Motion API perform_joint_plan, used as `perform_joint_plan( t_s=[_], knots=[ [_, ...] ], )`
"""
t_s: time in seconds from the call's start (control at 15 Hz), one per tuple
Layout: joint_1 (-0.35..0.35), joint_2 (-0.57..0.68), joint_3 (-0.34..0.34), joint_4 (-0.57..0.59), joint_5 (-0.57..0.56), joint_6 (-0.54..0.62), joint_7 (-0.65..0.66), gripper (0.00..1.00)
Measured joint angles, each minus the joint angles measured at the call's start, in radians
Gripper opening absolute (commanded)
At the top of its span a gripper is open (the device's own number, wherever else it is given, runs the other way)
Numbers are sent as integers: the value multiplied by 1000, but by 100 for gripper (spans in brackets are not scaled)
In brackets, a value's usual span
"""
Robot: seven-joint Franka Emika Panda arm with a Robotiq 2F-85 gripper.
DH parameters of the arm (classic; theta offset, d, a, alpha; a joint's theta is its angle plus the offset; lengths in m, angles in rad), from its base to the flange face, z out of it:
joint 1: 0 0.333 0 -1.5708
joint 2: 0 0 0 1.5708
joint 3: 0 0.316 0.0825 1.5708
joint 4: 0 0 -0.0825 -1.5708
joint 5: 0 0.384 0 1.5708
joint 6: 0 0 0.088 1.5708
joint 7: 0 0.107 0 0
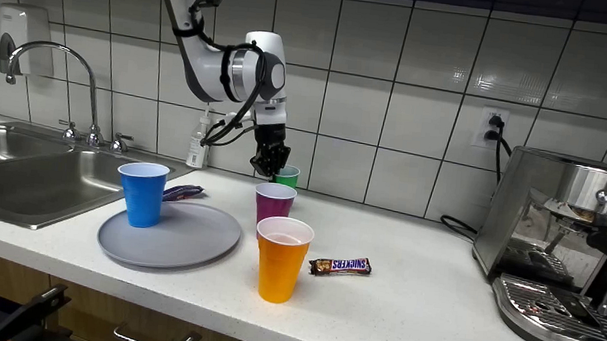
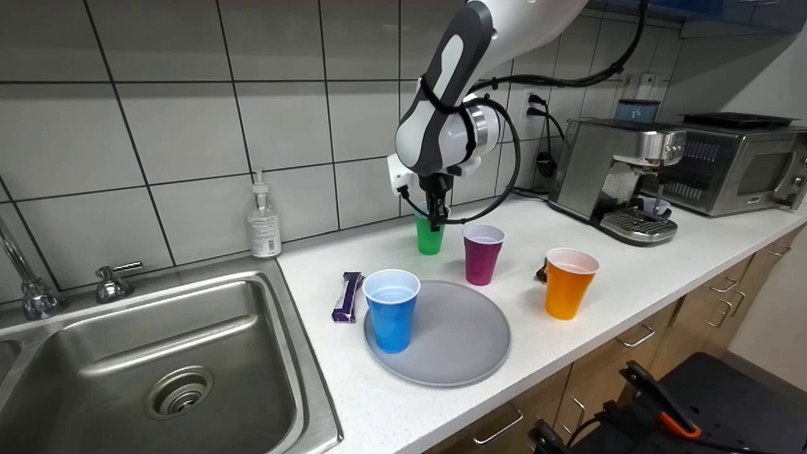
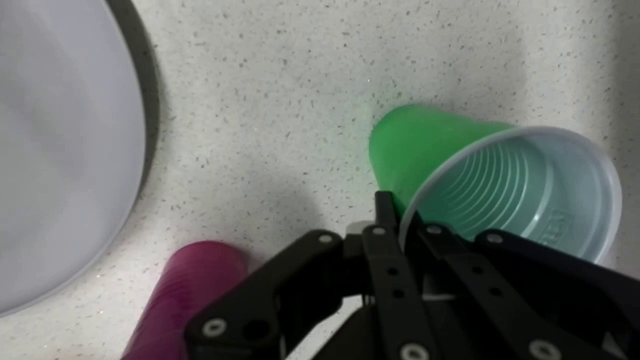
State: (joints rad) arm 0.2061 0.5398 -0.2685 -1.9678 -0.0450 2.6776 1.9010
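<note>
Pale wall tiles with dark grout rise behind a white speckled desk, which runs from a brushed-steel double sink with a chrome faucet to a silver espresso machine and, in an exterior view, a steel microwave beyond it. From above, a white-and-grey robot arm reaches down toward the back of the desk. Its jaws are drawn together on the wall of a green plastic cup with a pale inside: the wrist view shows one finger outside the cup and the other inside, with the rim running between them. That cup is upright, close to the foot of the tiles. Near it, upright too, a magenta plastic cup stands just beside a flat, round grey plate. On the plate, toward the sink, stands a tall blue plastic cup. Beside the plate lies a purple-wrapped bar. Nearer the front edge of the desk stands an orange plastic cup, with a brown-wrapped Snickers bar near it. Against the tiles by the sink is a clear pump bottle, and a white soap dispenser is fixed higher up. Wooden drawers sit below the desk.
</note>
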Motion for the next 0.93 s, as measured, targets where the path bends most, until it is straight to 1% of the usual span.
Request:
perform_joint_plan(
  t_s=[0.2, 0.47, 0.67, 0.93],
  knots=[
    [-1, -1, 6, 0, 0, 0, -1, 1],
    [-5, -21, 41, -5, 0, 0, -34, 1],
    [-12, -70, 82, -35, 0, 0, -97, 1],
    [-31, -174, 136, -115, 26, -3, -207, 1]
  ],
)
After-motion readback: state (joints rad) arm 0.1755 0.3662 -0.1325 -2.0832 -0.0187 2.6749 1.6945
